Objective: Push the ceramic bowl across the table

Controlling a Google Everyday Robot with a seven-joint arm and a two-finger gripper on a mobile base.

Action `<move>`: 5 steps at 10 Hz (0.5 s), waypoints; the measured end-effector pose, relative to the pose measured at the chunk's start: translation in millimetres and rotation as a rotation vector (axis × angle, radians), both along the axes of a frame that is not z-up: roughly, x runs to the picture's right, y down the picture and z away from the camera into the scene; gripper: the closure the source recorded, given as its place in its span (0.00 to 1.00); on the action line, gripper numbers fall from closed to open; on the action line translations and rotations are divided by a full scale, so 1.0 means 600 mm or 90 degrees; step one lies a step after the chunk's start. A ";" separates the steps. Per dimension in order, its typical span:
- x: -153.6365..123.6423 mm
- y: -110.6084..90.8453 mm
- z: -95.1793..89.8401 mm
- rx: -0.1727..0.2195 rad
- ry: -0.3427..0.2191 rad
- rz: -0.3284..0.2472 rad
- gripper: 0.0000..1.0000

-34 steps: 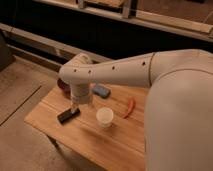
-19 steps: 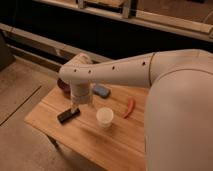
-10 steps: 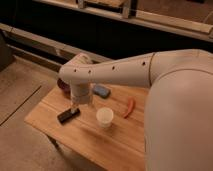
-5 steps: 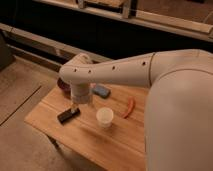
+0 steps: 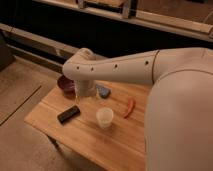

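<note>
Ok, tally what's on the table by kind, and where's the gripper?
Bowl: 1, the ceramic bowl
Cup: 1, the cream cup
Dark block: 1
Blue object: 1
Red pepper-like item: 1
Total: 5 on the table
The gripper hangs close beside the bowl.

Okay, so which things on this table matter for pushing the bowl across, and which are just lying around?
Part of the job:
- ceramic bowl, at the table's far left corner
- table
- gripper, well above the table, just beside the bowl

Just lying about:
- cream cup
- black block
- blue-grey object
- red pepper
</note>
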State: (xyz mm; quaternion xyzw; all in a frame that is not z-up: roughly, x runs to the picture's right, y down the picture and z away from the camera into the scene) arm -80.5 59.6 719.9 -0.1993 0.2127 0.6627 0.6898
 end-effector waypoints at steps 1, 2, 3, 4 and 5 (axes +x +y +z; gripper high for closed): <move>0.007 -0.002 0.005 0.009 0.010 -0.005 0.53; 0.011 -0.003 0.011 0.016 0.015 -0.011 0.63; 0.016 -0.005 0.018 0.027 0.018 -0.013 0.73; 0.023 -0.006 0.025 0.034 0.021 -0.013 0.79; 0.029 -0.007 0.030 0.037 0.022 -0.010 0.81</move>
